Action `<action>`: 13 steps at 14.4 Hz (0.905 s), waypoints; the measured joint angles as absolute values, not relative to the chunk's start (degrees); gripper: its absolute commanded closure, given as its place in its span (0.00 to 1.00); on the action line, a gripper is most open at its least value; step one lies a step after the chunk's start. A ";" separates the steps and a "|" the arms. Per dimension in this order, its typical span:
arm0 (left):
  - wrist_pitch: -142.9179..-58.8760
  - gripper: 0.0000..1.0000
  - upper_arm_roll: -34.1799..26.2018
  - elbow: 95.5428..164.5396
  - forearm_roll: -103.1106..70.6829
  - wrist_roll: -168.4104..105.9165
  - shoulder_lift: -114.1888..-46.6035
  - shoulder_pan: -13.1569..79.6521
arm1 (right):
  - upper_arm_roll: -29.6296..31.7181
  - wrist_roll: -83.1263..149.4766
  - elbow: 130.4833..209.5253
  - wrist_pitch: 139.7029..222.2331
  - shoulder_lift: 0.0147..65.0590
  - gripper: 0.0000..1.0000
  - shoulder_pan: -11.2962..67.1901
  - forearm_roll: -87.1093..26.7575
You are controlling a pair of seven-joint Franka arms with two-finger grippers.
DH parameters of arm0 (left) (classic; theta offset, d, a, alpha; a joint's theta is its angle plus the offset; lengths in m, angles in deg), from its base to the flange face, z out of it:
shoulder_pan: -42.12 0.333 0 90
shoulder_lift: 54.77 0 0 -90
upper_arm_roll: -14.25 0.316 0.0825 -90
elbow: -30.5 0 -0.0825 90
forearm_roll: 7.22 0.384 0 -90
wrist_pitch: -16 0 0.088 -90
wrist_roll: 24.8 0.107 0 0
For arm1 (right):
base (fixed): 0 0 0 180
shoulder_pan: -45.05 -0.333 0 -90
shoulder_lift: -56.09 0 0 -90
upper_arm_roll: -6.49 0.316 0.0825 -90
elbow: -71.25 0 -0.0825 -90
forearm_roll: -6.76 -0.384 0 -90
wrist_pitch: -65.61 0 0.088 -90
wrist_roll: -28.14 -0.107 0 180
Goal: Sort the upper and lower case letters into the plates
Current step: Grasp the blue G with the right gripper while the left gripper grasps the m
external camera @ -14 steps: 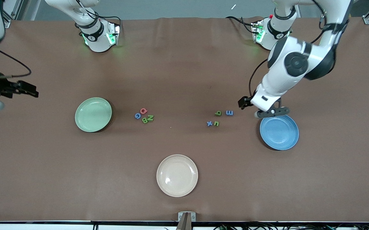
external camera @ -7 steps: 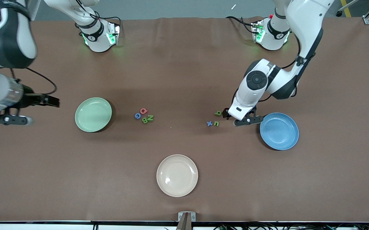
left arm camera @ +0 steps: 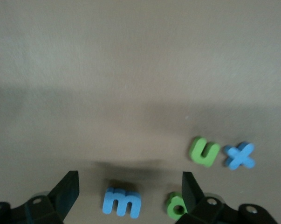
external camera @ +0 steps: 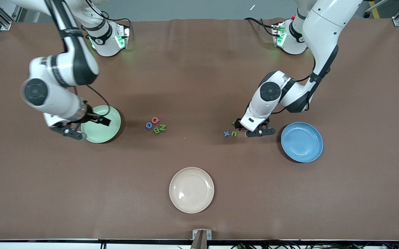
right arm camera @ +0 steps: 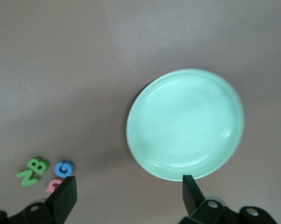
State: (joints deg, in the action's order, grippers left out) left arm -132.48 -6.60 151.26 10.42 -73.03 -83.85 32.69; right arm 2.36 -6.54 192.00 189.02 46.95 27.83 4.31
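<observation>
Four lower-case letters lie beside the blue plate (external camera: 302,141). My left gripper (external camera: 251,127) hangs low over them, open, its fingers straddling the blue m (left arm camera: 121,203) without touching it. One finger stands close to a green round letter (left arm camera: 175,205). The green u (left arm camera: 204,151) and blue x (left arm camera: 240,155) lie just clear of the fingers. Upper-case letters form a cluster: pink Q (external camera: 155,120), blue G (external camera: 148,125), green B (external camera: 156,130) and N (external camera: 163,127). My right gripper (external camera: 75,127) is open and empty over the rim of the mint green plate (right arm camera: 185,123).
A cream-white plate (external camera: 191,190) sits nearer the front camera, midway along the table. Both arm bases stand at the table's top edge. Brown table cloth lies bare between the two letter groups.
The left gripper moved from above the blue plate's rim to low over the blue m. The right arm swung in from the table's end to the mint green plate.
</observation>
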 measured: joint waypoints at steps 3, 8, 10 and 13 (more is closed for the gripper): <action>-132.57 0.12 -6.59 153.50 11.56 -73.02 -83.88 32.71 | 2.39 -16.22 199.23 201.18 46.88 0.03 23.36 4.29; -133.03 0.39 -6.69 155.32 11.88 -73.01 -83.47 32.71 | 2.38 -28.52 202.17 209.75 43.90 0.09 18.73 4.29; -133.15 0.54 -6.75 155.51 11.88 -73.01 -83.23 32.71 | 2.38 -31.64 202.22 212.45 41.60 0.13 17.54 4.29; -133.16 0.73 -7.00 155.68 11.88 -73.01 -82.78 32.71 | 2.37 -34.28 202.15 218.01 37.40 0.17 17.06 4.29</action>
State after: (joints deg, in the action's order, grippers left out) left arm -133.16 -7.00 155.68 11.88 -73.01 -82.78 32.71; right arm 2.37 -34.28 202.15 218.01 37.40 17.06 4.29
